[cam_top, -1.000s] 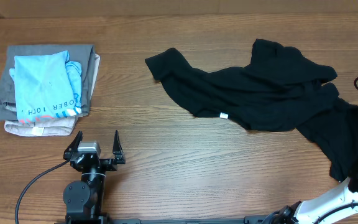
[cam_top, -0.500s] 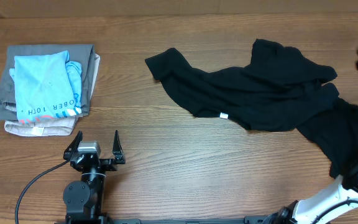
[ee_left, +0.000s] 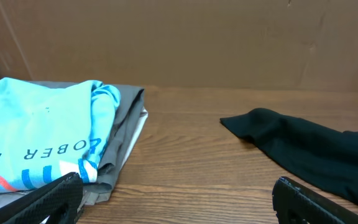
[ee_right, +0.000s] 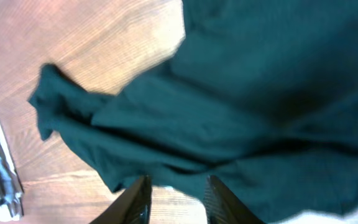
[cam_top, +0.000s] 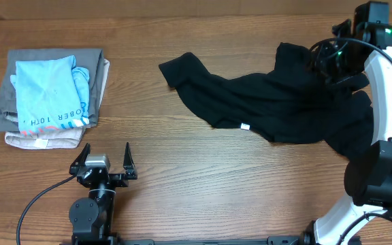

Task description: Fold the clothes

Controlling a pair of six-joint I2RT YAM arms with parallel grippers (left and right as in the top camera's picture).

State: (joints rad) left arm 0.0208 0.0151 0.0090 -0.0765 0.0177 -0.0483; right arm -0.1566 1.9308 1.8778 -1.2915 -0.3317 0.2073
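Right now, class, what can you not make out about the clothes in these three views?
- Overhead: the black garment runs under the right arm and off the right edge, so its full outline is unknown.
- Right wrist: motion blur smears the fabric's folds.
- Left wrist: the frame edge cuts off the lettering on the light-blue shirt.
- Overhead: that shirt covers most of the folded garments beneath.

Top-down cam: my left claw (cam_top: pixel 105 155) sits at the near edge of the table (cam_top: pixel 203 184), fingers spread wide, nothing b/w them. Ahead and a bit left of it is a folded stack (cam_top: pixel 98 88), light-blue shirt (cam_top: pixel 46 92) w/ dark lettering on top. Ahead and off to its right the black clothes (cam_top: pixel 271 102) lie crumpled, small white tag (cam_top: pixel 245 126) on the near edge. My right claw (cam_top: pixel 327 58) is over that heap's far right end, jaws too dark to make out tbh.
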